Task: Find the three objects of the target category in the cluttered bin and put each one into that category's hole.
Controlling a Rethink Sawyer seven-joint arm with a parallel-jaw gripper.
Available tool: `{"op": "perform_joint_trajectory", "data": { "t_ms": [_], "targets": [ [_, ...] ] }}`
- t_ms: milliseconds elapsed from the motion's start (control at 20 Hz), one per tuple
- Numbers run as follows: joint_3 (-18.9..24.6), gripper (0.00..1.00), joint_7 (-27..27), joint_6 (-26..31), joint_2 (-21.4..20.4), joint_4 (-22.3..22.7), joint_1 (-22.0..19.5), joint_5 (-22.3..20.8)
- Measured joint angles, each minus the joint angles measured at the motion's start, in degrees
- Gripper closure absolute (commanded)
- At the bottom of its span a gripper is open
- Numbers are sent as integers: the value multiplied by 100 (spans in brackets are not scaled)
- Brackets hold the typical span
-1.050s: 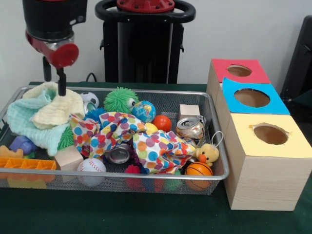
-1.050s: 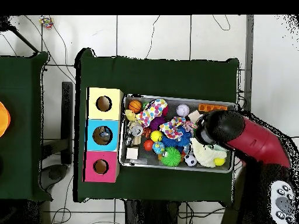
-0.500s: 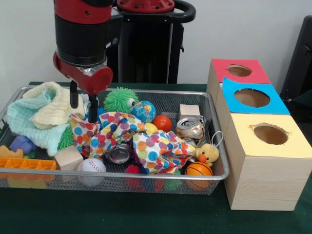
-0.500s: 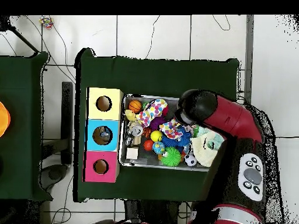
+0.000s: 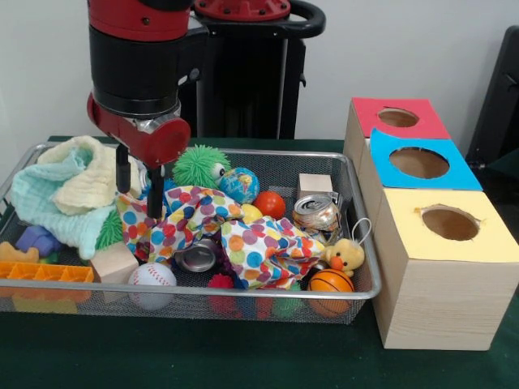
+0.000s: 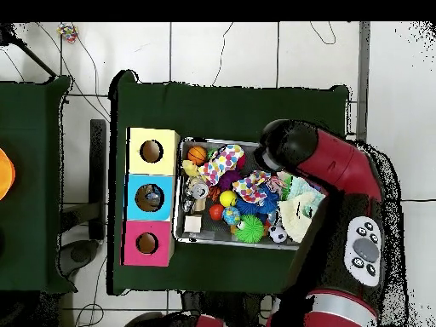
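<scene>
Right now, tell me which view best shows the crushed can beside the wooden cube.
The front view: the crushed can lies in plain sight against the bin's right side, in front of the wooden cube, its dented silver top clear. The overhead view shows only a small silvery blob among clutter.

The gripper (image 5: pixel 138 182) is being carried rightward from the upper-left corner of the front view at a steady height, its open fingers now above the left edge of the polka-dot cloth (image 5: pixel 235 231), beside the pale towel (image 5: pixel 69 194).
</scene>
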Motion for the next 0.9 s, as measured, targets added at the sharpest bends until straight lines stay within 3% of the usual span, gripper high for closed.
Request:
{"op": "perform_joint_trajectory", "data": {
  "t_ms": [500, 900],
  "targets": [
    [-323, 0, 160, 0, -4, 61, 275, 359],
    [-431, 0, 530, -42, -14, 455, 614, 646]
  ]
}}
